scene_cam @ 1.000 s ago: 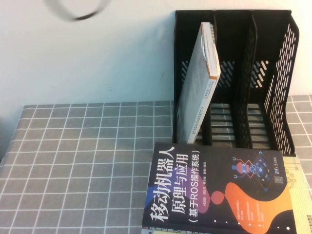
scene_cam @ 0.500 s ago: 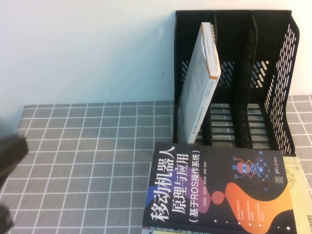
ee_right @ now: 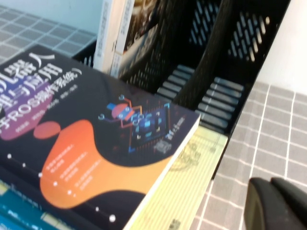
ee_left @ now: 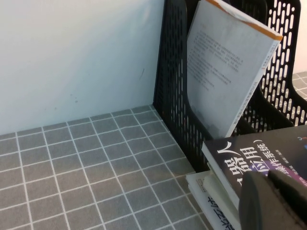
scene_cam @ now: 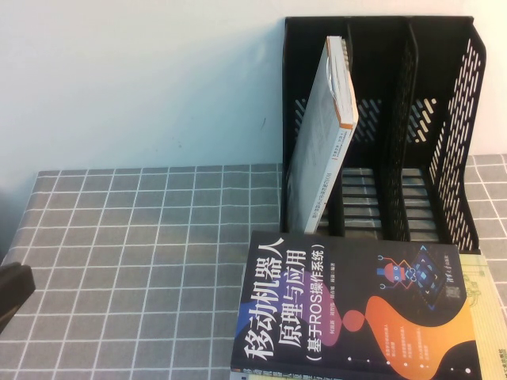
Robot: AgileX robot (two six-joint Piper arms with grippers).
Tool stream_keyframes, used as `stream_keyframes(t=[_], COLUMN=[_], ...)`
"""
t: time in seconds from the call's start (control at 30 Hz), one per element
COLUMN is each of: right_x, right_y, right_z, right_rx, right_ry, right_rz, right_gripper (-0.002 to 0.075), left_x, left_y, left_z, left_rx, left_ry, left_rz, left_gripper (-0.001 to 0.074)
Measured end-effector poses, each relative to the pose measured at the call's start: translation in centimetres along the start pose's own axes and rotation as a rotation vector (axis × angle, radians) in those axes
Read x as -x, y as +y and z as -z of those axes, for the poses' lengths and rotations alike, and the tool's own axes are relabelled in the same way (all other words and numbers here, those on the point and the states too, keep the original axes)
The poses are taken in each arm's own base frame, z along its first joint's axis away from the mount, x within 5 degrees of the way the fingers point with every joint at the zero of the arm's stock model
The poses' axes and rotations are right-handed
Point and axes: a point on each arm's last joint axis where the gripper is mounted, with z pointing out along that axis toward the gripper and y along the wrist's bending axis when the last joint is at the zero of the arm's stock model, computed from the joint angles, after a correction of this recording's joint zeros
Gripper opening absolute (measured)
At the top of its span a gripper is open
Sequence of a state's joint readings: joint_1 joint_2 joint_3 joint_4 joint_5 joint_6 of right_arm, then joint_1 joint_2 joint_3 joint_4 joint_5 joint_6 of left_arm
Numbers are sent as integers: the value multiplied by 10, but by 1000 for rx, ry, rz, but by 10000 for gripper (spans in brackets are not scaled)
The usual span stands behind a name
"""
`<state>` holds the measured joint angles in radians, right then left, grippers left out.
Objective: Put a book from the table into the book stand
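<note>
The black book stand point(scene_cam: 444, 158) stands at the back right with three compartments. A grey-white book point(scene_cam: 321, 150) leans in its left compartment; the other two are empty. A stack of books lies in front of the stand, topped by a dark book with an orange shape point(scene_cam: 348, 317). My left gripper point(ee_left: 276, 201) is shut and empty, well to the left of the stack; it shows dark at the high view's left edge point(scene_cam: 12, 294). My right gripper point(ee_right: 278, 203) is shut and empty, over the cloth to the right of the stack, outside the high view.
A grey checked cloth point(scene_cam: 142, 261) covers the table, with a pale wall behind. A yellow-green book point(ee_right: 187, 182) sticks out from under the dark book point(ee_right: 86, 134). White books point(ee_left: 211, 196) lie lower in the stack.
The dark shape of my left arm has dropped lower along the left edge of the high view. The books and the stand have not moved.
</note>
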<state>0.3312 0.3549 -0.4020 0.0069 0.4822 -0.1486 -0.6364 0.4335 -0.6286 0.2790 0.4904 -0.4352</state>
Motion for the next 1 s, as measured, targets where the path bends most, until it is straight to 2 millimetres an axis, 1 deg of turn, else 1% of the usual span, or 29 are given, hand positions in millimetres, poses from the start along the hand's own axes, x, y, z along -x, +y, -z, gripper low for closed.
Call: stream_keyframes(t=[0.4,0.53,0.6,0.7,0.8,0.87,0.97,1.0], right_x=[-1,-1,-1,-1,-1,-1,-1,-1], right_y=[0,0,0,0,0,0,0,0], right_z=[0,0,0,0,0,0,0,0], right_rx=[2,2,2,2,2,2,-2,2], right_ry=[13,13,13,13,13,13,12,11], right_rz=[0,0,0,0,0,0,6,0], right_gripper=[-3,-3,-3,-3,-3,-3,-3,-3], left_x=[-1,-2,-7,-23,-42,-60,-93,-100], left_y=[0,3,6,14,21,25,30,30], left_z=[0,8,12,13,13,11,6,6], left_rx=[4,13,32,102,173,202,222,217], left_ry=[7,-4,-18,-57,-148,-223,-320,-364], left_rz=[-1,-4,-9,-3,3,-3,-11,-10], left_gripper=[1,1,1,1,1,1,1,1])
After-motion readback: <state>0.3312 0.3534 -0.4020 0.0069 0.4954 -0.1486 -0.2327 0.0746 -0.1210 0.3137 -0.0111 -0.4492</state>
